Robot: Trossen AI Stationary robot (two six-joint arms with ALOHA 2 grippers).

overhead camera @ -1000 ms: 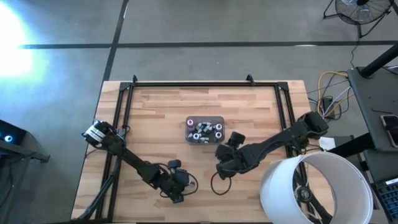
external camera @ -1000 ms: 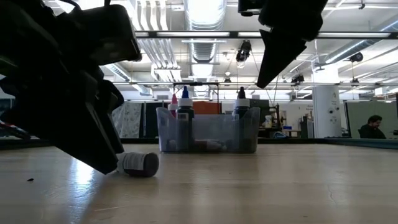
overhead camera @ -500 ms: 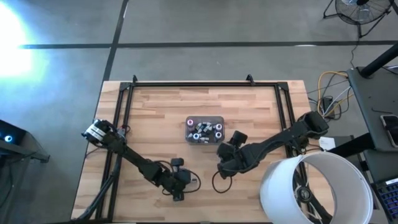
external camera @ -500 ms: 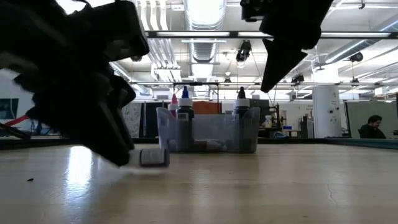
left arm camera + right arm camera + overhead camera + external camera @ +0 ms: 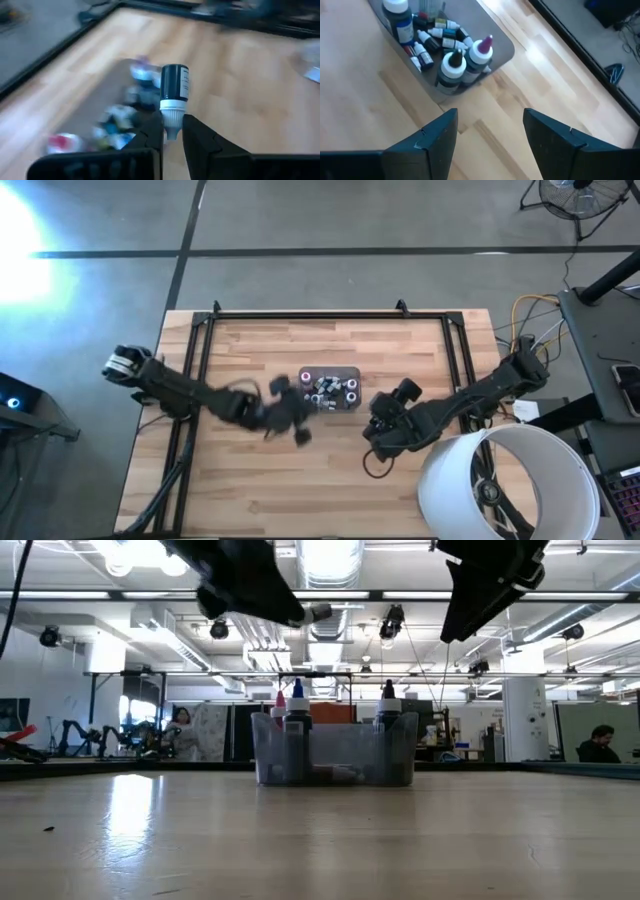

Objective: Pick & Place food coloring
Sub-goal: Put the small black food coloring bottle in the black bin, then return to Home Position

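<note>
The grey tray stands at the table's middle and holds several small food coloring bottles, some upright and some lying. It also shows in the low view. My left gripper is shut on one dark food coloring bottle with a white cap. It is high above the table, just on the near-left side of the tray, and shows in the low view. My right gripper is open and empty, above the table on the tray's near-right side. My left gripper pinches the bottle by its white cap end between its two fingers. The dark body sticks out past the fingertips, along the fingers. The fingers come from the table's left, slanting down. The bottle is lifted clear of the table.
A large white cylinder stands at the table's near right corner. A black frame runs along the table's far, left and right sides. A cable loop hangs by the right arm. The room beyond the table shows behind the tray.
My left gripper has taken the dark bottle, which lay on the table near the near edge, slid it a little, then lifted it clear. It has gone up and toward the far edge, up to the tray. My right gripper has shifted a little toward the right edge.
</note>
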